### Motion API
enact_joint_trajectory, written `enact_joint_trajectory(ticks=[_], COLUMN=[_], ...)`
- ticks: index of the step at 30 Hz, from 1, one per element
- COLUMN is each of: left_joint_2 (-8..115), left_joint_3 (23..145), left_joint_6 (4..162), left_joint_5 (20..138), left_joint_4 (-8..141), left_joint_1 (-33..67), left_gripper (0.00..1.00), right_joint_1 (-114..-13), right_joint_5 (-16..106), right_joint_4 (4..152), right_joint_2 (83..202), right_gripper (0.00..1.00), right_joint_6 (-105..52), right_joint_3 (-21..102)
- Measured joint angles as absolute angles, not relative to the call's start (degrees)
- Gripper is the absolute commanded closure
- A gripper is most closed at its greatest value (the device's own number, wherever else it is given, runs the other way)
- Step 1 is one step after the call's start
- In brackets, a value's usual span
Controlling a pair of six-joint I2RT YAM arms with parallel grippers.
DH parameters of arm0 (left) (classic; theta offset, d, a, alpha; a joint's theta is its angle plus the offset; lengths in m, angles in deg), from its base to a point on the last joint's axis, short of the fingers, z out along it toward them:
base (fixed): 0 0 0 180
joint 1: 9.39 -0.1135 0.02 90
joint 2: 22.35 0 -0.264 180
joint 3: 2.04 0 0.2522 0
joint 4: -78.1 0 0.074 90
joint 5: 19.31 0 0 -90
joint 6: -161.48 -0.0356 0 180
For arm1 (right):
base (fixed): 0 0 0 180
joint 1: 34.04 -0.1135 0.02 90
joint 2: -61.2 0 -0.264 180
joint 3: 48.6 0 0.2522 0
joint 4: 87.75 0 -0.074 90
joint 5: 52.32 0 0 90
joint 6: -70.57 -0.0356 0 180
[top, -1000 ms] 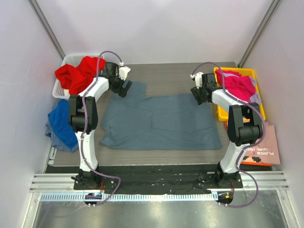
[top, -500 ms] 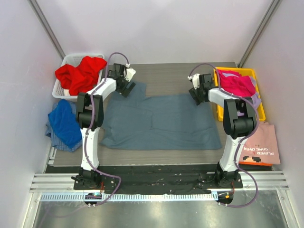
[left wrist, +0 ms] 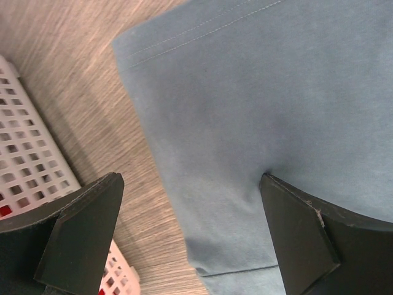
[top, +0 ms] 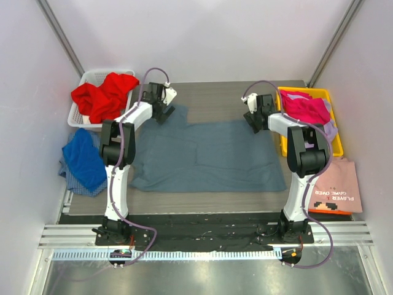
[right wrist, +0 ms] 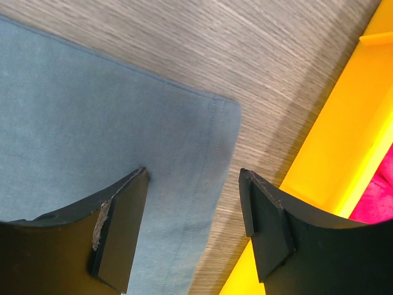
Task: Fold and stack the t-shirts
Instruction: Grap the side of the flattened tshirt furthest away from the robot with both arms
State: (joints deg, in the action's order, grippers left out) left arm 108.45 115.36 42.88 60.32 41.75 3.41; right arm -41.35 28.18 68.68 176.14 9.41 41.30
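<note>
The grey shirt lies spread flat on the desk between the two arms, its near hem straight. A blue shirt lies off its left side and a pink shirt off its right.

Farther on, each arm is poised over one of its far corners. The left gripper has its jaws wide apart across the cloth's side edge, one finger above the fabric and one above bare wood, holding nothing. The right gripper is also parted and empty. The stitched corner sits between its fingers, with the yellow bin just beside.

The step looks like pinching both far corners for a fold toward the near hem.

- Bring both grippers down together, so the cloth is not dragged askew.
- Let the outer finger slide under the edge rather than press on top of it.
- Close well inside the hem, where the stitching gives firmer purchase.
- Lift evenly on both sides.
- On the right, keep clear of the bin wall.
- On the left, keep clear of the basket.

At the far corners, a red shirt fills the basket and a magenta shirt lies in the bin.
</note>
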Motion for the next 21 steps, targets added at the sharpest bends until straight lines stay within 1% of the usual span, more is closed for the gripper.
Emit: enact_joint_trajectory(ticks=[9, 21], left_joint_2=[108.56, 108.56], left_joint_3=[114.66, 115.43], left_joint_6=[42.18, 42.86], left_joint_5=[57.63, 58.17], left_joint_4=[44.07, 42.8], left_joint_1=[3.48, 3.45], left_gripper=[0.0, 0.0], right_joint_1=[-39.8, -39.36], right_joint_5=[27.38, 27.79], right_joint_4=[69.49, 67.57], right_joint_2=[176.62, 177.62], right_gripper=[0.3, 0.31], right_joint_6=[10.68, 10.57], right_joint_3=[41.57, 44.04])
